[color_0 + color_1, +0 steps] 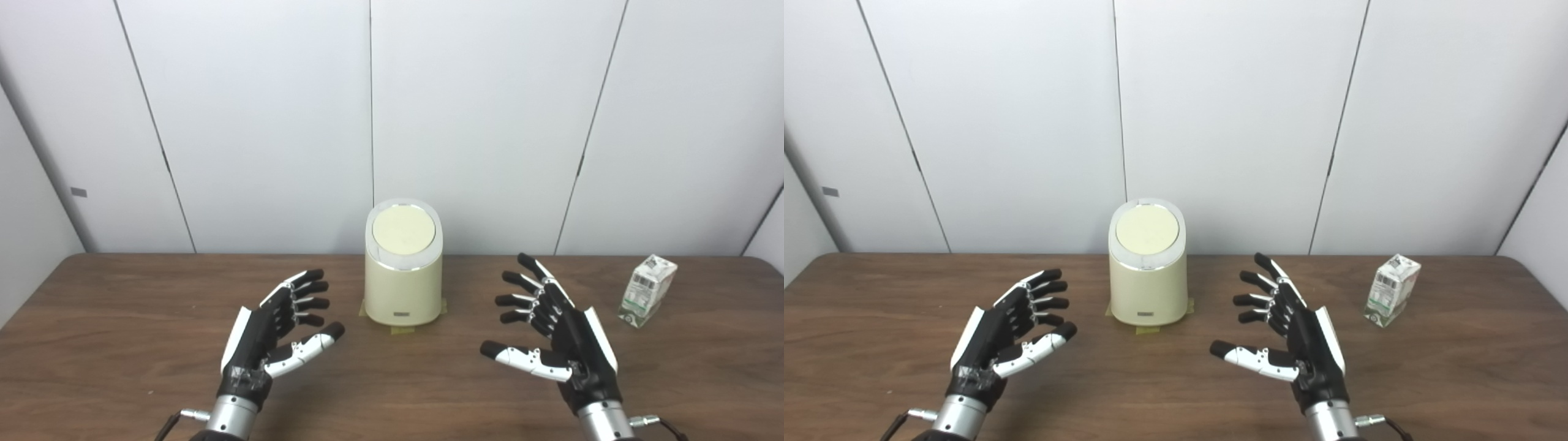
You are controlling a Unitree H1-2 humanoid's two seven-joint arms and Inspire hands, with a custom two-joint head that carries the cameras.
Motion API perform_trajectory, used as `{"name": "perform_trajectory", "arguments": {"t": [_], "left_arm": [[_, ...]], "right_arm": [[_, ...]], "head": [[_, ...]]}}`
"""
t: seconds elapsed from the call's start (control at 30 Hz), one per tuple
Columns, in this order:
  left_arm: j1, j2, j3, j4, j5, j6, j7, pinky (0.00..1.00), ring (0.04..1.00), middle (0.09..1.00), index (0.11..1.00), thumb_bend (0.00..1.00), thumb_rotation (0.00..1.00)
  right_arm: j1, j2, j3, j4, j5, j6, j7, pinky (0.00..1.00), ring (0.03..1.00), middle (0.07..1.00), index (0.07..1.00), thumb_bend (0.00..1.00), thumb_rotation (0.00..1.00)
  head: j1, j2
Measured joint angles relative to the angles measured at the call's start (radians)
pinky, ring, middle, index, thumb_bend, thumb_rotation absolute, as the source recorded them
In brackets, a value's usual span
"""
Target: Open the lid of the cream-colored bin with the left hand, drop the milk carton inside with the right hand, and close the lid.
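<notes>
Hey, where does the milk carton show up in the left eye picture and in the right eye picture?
Left eye view: milk carton at far right, standing on the table, beyond the right hand.
Right eye view: same carton, slightly less far right.
Shared landmark: the cream-colored bin, lid closed, at centre, well left of the carton.

Both forearms cut off by the bottom edge; print on the milk carton too small to read

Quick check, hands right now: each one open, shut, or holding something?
Left hand: open, holding nothing.
Right hand: open, holding nothing; milk carton untouched on the table.
</notes>
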Motion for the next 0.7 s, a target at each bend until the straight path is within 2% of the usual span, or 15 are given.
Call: {"name": "perform_trajectory", "arguments": {"t": [0.13,0.37,0.57,0.63,0.7], "left_arm": [[0.000,0.000,0.000,0.000,0.000,-0.001,0.000,0.62,0.725,0.785,0.807,0.70,0.18],[0.000,0.000,0.000,0.002,0.001,-0.020,0.000,0.60,0.719,0.784,0.805,0.68,0.18],[-0.001,-0.001,0.000,0.009,0.008,-0.027,0.006,0.61,0.715,0.778,0.798,0.69,0.20],[0.000,-0.009,0.001,0.007,0.022,-0.027,0.020,0.62,0.738,0.785,0.797,0.70,0.21],[0.002,-0.029,0.003,-0.014,0.044,-0.013,0.047,0.65,0.774,0.809,0.819,0.72,0.24]], "right_arm": [[0.000,0.001,0.000,0.000,0.001,0.001,0.000,0.55,0.678,0.817,0.893,0.75,0.13],[0.000,0.001,0.001,0.000,0.000,0.001,0.000,0.60,0.692,0.810,0.886,0.75,0.13],[0.000,0.001,0.002,0.001,0.001,0.001,0.000,0.59,0.687,0.810,0.887,0.74,0.13],[0.000,0.002,0.004,0.003,0.000,0.000,0.000,0.59,0.686,0.811,0.886,0.74,0.13],[0.000,0.002,0.004,0.010,0.000,-0.001,0.000,0.59,0.690,0.811,0.886,0.74,0.13]], "head": [[0.000,0.000],[0.002,-0.006],[0.005,-0.011],[0.005,-0.037],[0.005,-0.040]]}}
